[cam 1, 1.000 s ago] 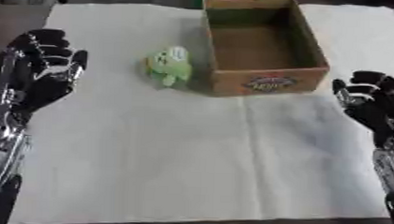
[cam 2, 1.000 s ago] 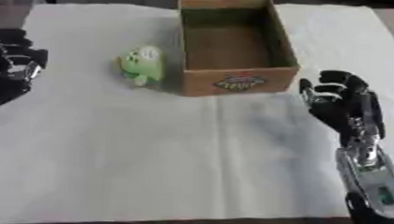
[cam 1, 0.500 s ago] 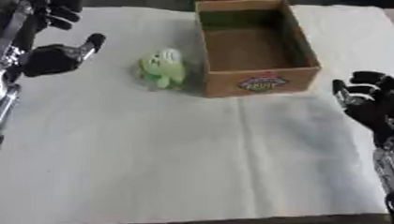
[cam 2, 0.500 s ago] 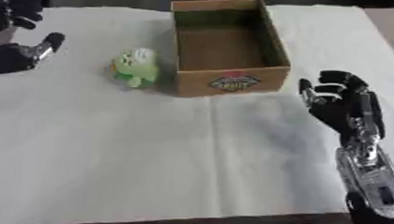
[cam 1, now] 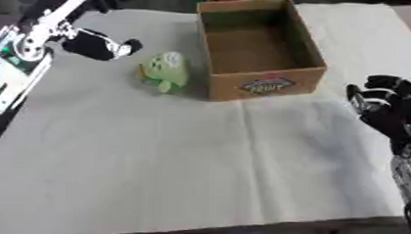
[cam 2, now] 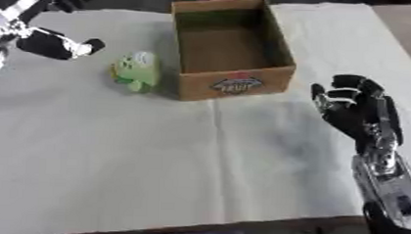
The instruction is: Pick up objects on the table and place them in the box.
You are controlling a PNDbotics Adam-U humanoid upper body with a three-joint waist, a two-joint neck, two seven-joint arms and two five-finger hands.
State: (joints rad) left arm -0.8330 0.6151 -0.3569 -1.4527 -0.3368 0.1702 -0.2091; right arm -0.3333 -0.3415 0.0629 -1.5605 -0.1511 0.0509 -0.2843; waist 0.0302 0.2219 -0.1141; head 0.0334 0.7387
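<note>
Task item: small soft green plush toy with a pale face (cam 1: 166, 71), lying on the white cloth-covered counter (cam 1: 199, 158), touching nothing but the cloth
Item position: just beside the left wall of the open brown cardboard box (cam 1: 260, 86), close to its near-left corner; whether toy and wall touch cannot be told
Box state: open top, no contents visible inside, printed label on the near face
Direction from left robot hand: the toy lies to the right of the left robot hand (cam 1: 96, 44) and slightly nearer the robot; the two are close but apart
Long axis of toy: roughly left-to-right, toward the box's left wall, though the shape is compact
Nearer hand: the left, clearly; the box stands between the toy and the right robot hand (cam 2: 356, 108), which is well apart
Left robot hand state: thumb tip points toward the toy; the fingers are not clearly shown, so how far open cannot be told; nothing seen in its hold, no contact with the toy
Right robot hand state: fingers relaxed and spread, curving leftward, holding nothing, idle near the right edge beside the box's near-right corner
Judgement, coming move: a short approach rightward by the left robot hand, closing across the toy's short width
Risk: the box wall leaves little room on the toy's right side
</note>
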